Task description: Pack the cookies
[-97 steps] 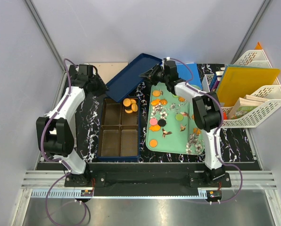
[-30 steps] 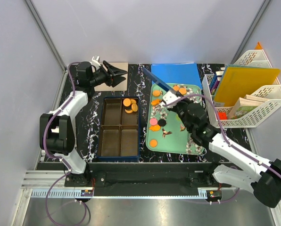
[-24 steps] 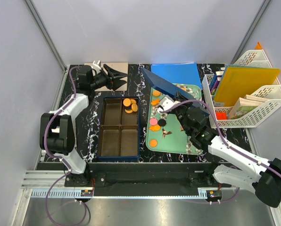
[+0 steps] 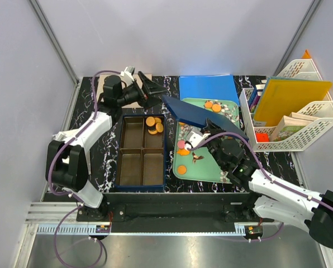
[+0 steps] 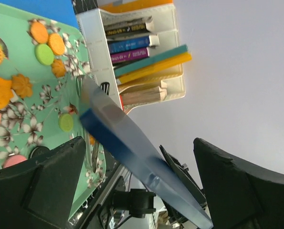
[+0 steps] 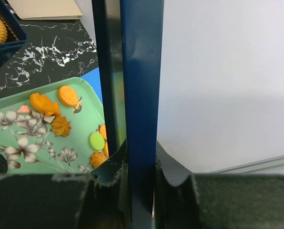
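Observation:
The cookies point(image 4: 153, 125) are small flat discs; a few orange ones lie in the far right compartment of the navy box point(image 4: 127, 167). More cookies point(image 4: 213, 105), orange, pink, black and green, are scattered on the mint-green tray point(image 4: 211, 167). My right gripper point(image 4: 204, 128) is shut on the box's dark blue lid point(image 4: 191, 111) and holds it tilted above the tray; in the right wrist view the lid point(image 6: 142, 86) is clamped edge-on between the fingers. My left gripper point(image 4: 158, 92) stands open at the lid's left corner. In the left wrist view the lid's edge point(image 5: 127, 138) runs between the wide-apart fingers point(image 5: 42, 186).
A white file organiser point(image 4: 300, 120) with folders and books stands at the right. A flat blue folder point(image 4: 205, 85) lies behind the tray. The box's three other compartments hold nothing.
My left gripper swung right to the lid's corner and opened wide. The right arm drew the lid right and nearer, over the tray.

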`<action>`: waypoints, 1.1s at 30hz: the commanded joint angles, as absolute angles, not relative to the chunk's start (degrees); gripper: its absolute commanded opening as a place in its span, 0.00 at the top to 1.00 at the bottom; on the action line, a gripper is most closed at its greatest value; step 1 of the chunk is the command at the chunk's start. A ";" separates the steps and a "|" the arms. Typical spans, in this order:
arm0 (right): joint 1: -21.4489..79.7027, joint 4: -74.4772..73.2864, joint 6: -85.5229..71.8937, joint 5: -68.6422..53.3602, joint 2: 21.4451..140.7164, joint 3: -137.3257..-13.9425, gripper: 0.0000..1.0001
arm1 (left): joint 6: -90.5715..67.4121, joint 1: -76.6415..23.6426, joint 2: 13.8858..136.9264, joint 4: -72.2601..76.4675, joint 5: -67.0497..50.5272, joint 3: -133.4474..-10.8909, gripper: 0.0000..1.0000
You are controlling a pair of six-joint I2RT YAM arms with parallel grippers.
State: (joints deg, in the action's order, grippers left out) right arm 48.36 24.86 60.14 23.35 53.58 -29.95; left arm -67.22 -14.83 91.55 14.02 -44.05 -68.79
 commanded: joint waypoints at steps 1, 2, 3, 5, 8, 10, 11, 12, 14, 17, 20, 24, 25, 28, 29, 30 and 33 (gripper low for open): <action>49.57 29.79 59.85 23.55 53.17 -31.11 1.00 | -62.05 -17.49 89.82 9.58 -42.27 -71.81 0.01; 49.74 29.71 59.94 23.55 53.35 -31.11 1.00 | -62.22 -17.93 89.82 9.58 -42.71 -70.76 0.01; 49.92 29.71 59.85 23.64 53.35 -31.20 1.00 | -62.40 -18.02 89.74 9.58 -42.71 -70.06 0.01; 50.01 29.62 59.85 23.64 53.35 -31.11 1.00 | -62.32 -18.37 88.95 9.84 -42.71 -68.48 0.01; 50.45 29.44 59.59 23.55 53.70 -30.85 1.00 | -61.88 -18.72 88.51 9.93 -42.98 -68.03 0.04; 50.71 29.44 59.59 23.55 53.79 -30.94 1.00 | -61.87 -18.81 88.59 10.19 -43.68 -68.03 0.10; 50.80 29.44 59.59 23.47 53.96 -30.94 1.00 | -62.05 -18.90 88.68 10.54 -44.03 -67.94 0.16; 50.89 29.44 59.68 23.38 54.14 -31.02 1.00 | -62.22 -18.90 88.59 10.63 -44.38 -67.94 0.19; 50.98 29.44 59.85 23.29 54.40 -31.03 1.00 | -63.36 -19.07 88.51 11.77 -45.52 -67.33 0.28; 51.15 29.09 60.12 23.12 54.32 -30.85 1.00 | -66.44 -19.07 87.89 14.92 -47.02 -66.01 0.36; 51.15 28.74 60.03 23.03 54.40 -30.67 1.00 | -71.00 -19.42 88.07 19.93 -49.13 -64.87 0.40; 51.15 28.74 60.12 23.03 54.49 -30.76 1.00 | -73.65 -19.95 87.89 21.80 -51.24 -64.42 0.43; 51.15 28.74 60.29 23.03 54.75 -30.76 1.00 | -74.17 -20.13 87.72 22.06 -51.94 -64.16 0.43; 51.15 28.56 60.29 22.77 54.84 -30.76 1.00 | -76.28 -20.48 87.45 24.77 -52.91 -62.67 0.59; 51.15 28.30 60.29 22.76 55.02 -30.76 1.00 | -76.99 -20.57 87.54 26.00 -53.00 -62.23 0.64; 51.15 28.30 60.29 22.76 55.02 -30.85 1.00 | -77.51 -20.48 87.63 26.89 -53.09 -61.88 0.70; 51.33 28.04 60.29 22.50 55.11 -30.94 0.93 | -79.10 -20.65 88.15 29.61 -53.79 -61.00 0.89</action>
